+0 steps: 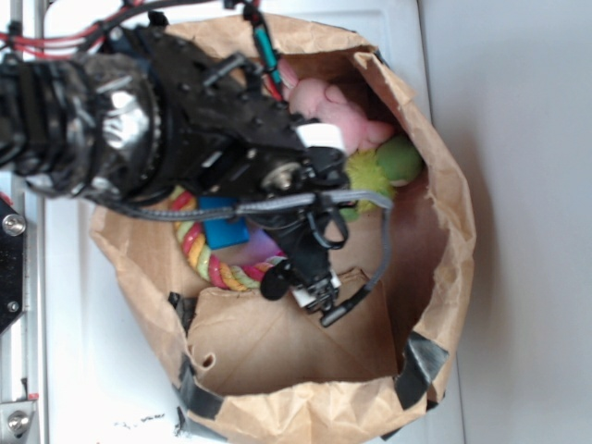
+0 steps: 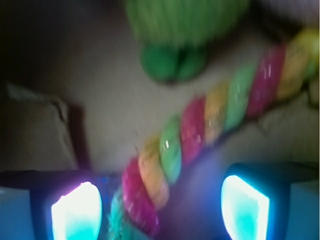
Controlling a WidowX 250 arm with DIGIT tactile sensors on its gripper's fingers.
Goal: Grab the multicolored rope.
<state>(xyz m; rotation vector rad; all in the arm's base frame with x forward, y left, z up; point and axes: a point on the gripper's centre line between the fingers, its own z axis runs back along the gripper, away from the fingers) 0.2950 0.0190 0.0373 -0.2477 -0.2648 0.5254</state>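
The hand (image 1: 310, 291) is hanging inside the brown paper bag (image 1: 444, 185), fingers spread wide, nothing pinched between them. In the wrist view the multicolored rope (image 2: 200, 130) is running diagonally across the bag floor, its lower end lying between the two glowing fingertips (image 2: 77, 212), though contact is unclear through the blur. From outside, the rope is curling along the bag's left side, around a blue block (image 1: 222, 220). A green plush toy (image 1: 384, 166) is sitting near the right wall, a pink plush (image 1: 324, 106) beside it.
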